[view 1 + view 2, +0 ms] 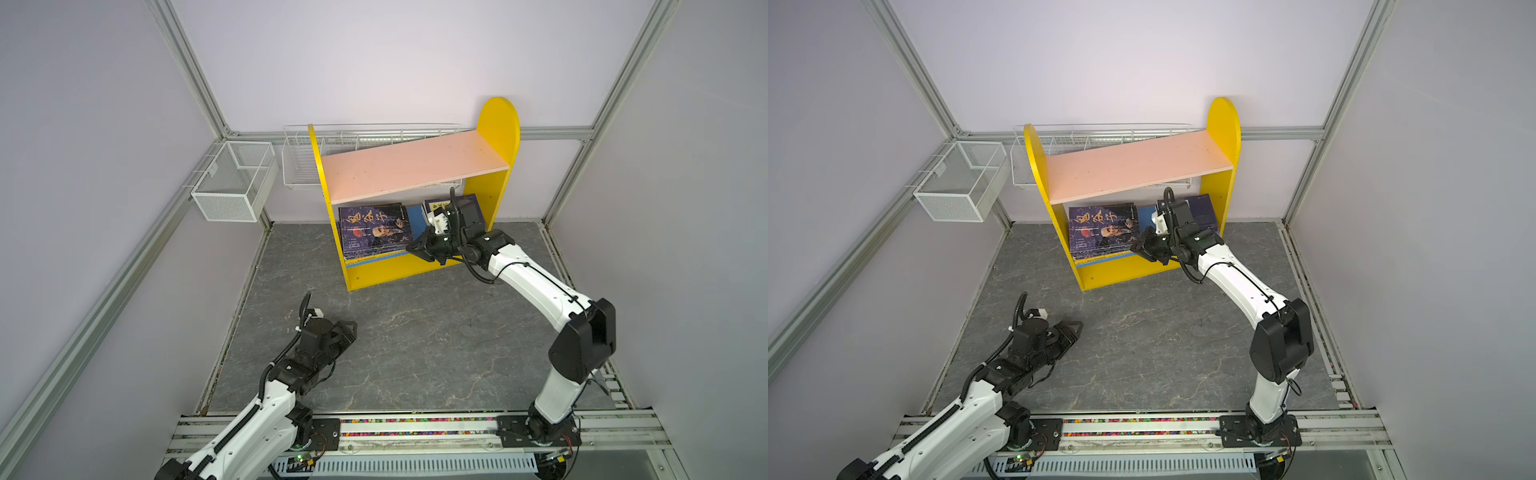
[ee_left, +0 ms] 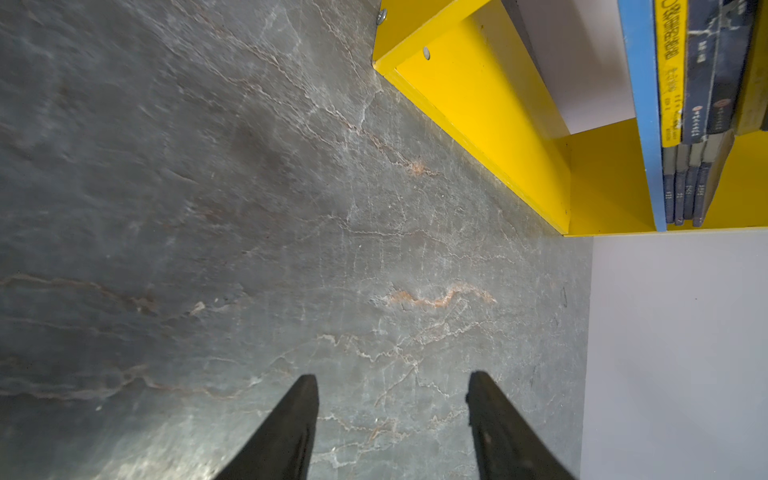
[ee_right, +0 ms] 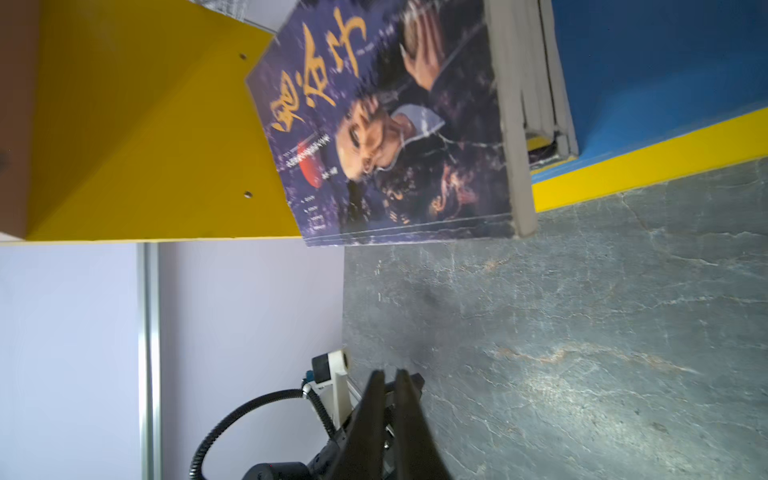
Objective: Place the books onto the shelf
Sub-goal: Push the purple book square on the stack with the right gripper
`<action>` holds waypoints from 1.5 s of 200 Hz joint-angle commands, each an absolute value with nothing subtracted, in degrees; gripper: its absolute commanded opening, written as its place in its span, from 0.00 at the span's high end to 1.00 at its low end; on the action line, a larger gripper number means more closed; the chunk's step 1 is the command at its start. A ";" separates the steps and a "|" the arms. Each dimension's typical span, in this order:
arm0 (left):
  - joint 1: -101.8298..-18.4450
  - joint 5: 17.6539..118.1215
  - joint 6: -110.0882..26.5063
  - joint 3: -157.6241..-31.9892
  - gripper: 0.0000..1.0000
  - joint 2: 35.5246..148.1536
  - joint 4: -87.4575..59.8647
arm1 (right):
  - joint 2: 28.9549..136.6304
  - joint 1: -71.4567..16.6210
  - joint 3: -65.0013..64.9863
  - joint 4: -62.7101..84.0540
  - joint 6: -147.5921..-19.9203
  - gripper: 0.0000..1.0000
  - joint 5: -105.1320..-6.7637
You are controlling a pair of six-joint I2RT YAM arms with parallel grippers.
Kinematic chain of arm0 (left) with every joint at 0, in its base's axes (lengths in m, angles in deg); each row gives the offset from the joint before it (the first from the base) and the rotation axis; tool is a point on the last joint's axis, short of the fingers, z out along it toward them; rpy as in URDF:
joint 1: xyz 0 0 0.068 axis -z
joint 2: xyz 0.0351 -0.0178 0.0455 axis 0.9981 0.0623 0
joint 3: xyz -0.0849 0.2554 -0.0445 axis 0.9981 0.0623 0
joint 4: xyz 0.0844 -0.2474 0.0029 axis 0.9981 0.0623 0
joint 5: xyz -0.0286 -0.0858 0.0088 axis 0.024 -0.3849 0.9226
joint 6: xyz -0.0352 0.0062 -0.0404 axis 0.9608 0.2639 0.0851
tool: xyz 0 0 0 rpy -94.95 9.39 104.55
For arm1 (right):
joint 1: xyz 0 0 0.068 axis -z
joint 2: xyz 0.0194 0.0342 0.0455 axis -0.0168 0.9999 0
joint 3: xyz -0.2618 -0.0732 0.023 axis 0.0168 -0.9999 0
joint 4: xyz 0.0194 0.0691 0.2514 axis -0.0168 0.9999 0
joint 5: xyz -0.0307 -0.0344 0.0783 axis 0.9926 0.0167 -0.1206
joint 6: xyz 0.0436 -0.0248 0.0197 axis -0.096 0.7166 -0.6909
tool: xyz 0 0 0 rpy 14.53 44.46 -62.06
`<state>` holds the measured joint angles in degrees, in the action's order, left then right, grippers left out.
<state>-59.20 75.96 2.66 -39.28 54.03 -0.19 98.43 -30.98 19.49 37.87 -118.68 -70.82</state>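
The books (image 1: 374,230) lie flat in a stack on the blue lower board of the shelf (image 1: 498,124), at its left end; the top cover is glossy navy with gold brush characters and a bearded face; its title end points to the back, long axis front to back; grey page edges face right. The right gripper (image 3: 390,374) hovers just beside them, jaws pressed together on nothing; the left gripper (image 2: 392,378) hangs spread and empty over the veined grey tabletop (image 1: 415,340).
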 commanded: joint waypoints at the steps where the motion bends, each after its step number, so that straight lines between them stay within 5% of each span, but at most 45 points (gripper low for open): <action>1: -59.25 76.34 3.25 -38.71 0.42 54.95 -1.23 | 102.22 -31.71 19.73 37.99 -117.28 0.93 -72.46; 146: -59.24 77.58 3.22 -38.79 0.42 53.20 1.78 | 119.77 -32.26 41.58 36.81 -123.57 0.93 -78.57; 300: -59.25 77.89 3.21 -38.71 0.42 51.18 2.64 | 124.64 -33.32 48.81 33.41 -126.37 0.93 -81.24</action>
